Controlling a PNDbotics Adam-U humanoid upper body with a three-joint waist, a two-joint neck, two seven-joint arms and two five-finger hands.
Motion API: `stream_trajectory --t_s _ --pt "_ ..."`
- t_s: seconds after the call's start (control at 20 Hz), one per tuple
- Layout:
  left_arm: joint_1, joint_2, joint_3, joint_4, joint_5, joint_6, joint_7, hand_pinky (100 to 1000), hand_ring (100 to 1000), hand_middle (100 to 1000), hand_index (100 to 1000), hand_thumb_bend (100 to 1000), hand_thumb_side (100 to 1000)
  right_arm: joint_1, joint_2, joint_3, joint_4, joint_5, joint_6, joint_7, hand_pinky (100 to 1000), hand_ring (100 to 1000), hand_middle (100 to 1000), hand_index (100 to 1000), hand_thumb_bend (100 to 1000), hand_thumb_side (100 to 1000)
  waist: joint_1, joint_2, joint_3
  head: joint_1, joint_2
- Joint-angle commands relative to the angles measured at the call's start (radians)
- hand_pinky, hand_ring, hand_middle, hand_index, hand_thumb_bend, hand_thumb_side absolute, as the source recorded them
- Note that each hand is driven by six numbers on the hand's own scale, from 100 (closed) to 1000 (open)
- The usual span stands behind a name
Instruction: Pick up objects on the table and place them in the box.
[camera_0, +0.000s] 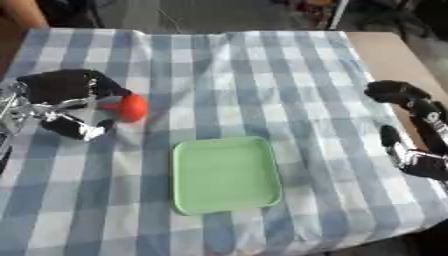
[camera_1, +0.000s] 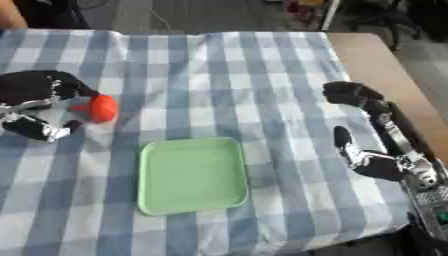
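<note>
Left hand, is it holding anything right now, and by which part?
The left hand is open beside, not holding, a small red-orange object, its upper fingertips at the object's left side. The right hand holds nothing.

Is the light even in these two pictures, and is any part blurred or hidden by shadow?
Left eye view: the light is soft and even on the checked cloth; the left hand by the red object looks smeared, its fingers hard to separate. Right eye view: the green tray shows no glare and casts only a faint shadow; the right hand is soft-edged too.
</note>
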Motion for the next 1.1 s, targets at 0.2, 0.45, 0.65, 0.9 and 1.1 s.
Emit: stream_trajectory --t_s 0.2,0.45,0.65,0.9,1.1 --pt "-0.036 -0.006 0.002 0.017 -0.043 -0.005 0.028 911 858 812 1000 496 491 -0.001 -0.017 -0.005 -0.006 -0.009 -0.184 0.189 836 839 863 848 100 446 0.001 -0.014 -0.004 0.006 0.001" --pt "-0.048 -0.018 0.003 0.03 -0.061 -0.001 0.053 907 855 804 1000 492 483 -0.001 -0.017 -0.005 -0.006 -0.01 -0.184 0.19 836 839 863 848 100 447 0.001 -0.014 -0.005 0.006 0.001" --pt "-0.062 -0.029 0.003 0.037 -0.077 0.006 0.071 908 852 798 1000 503 476 -0.003 -0.017 -0.003 -0.007 -0.011 -0.184 0.192 836 839 863 848 100 446 0.001 -0.012 -0.008 0.008 -0.002" --pt "-0.082 -0.042 0.004 0.059 -0.127 0.014 0.096 911 850 793 1000 518 471 -0.006 -0.018 -0.002 -0.007 -0.014 -0.184 0.195 836 839 863 848 100 447 0.0 -0.009 -0.011 0.011 -0.005" --pt "-0.098 -0.051 0.01 0.089 -0.181 0.022 0.126 912 848 787 1000 523 466 -0.007 -0.017 -0.001 -0.007 -0.017 -0.184 0.196 837 839 863 848 100 446 -0.003 -0.007 -0.012 0.014 -0.006"
